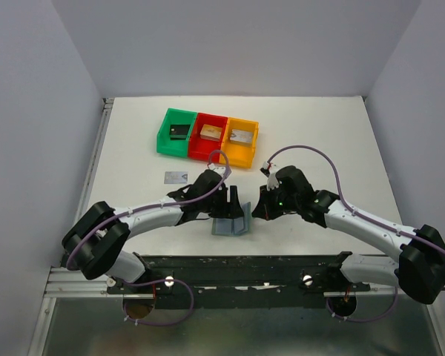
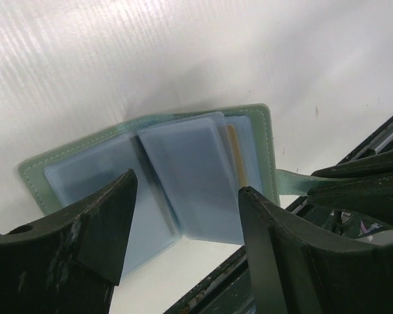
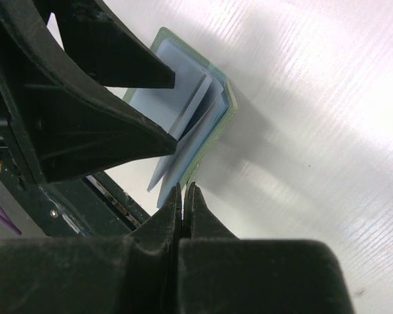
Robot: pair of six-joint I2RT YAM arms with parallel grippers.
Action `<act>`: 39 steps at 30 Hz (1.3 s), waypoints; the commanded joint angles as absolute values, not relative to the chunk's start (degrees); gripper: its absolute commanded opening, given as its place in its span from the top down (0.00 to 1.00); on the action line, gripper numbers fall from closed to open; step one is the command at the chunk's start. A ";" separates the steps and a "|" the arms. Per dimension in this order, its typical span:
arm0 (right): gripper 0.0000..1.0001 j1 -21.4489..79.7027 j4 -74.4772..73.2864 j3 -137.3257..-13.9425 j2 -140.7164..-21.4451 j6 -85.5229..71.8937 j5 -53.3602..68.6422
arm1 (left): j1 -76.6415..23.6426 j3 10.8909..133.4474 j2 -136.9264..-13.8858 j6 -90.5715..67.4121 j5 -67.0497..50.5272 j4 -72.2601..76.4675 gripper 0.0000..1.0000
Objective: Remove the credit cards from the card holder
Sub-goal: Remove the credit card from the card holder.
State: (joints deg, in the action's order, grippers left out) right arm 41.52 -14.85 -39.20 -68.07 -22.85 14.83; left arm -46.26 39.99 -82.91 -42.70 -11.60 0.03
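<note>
Card holder (image 1: 231,224): lower centre of frame, open on surface (image 1: 319,133). Left claw (image 2: 187,195): wide open, empty, astride pockets (image 2: 183,163). Right claw (image 3: 184,196): pinched shut on side tab (image 2: 293,181). Risk: holder lifting with gold card (image 2: 234,154) if tab slips.

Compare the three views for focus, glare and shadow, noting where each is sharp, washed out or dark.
Top external: even light, sharp, faint shadows under the arms beside the card holder. Left wrist: table glares white, left gripper's fingers dark and blurred, pockets clearer. Right wrist: right gripper's fingers near-black, holder casts a soft shadow rightwards.
</note>
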 commanded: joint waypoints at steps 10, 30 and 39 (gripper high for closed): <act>1.00 41.31 -14.85 -39.29 -66.80 -21.71 15.12 | -46.67 35.78 -75.51 -44.38 -2.38 -4.75 0.25; 1.00 41.31 -14.24 -37.88 -66.97 -21.71 14.68 | -47.55 40.25 -79.89 -39.64 -7.91 -4.39 0.20; 1.00 41.22 -14.50 -37.88 -66.97 -21.53 14.41 | -50.45 45.79 -84.20 -36.74 -6.59 -8.00 0.19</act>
State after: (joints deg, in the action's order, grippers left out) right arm 41.52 -14.83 -38.44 -67.81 -22.41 14.81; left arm -49.39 43.18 -82.70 -39.03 -6.48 -5.45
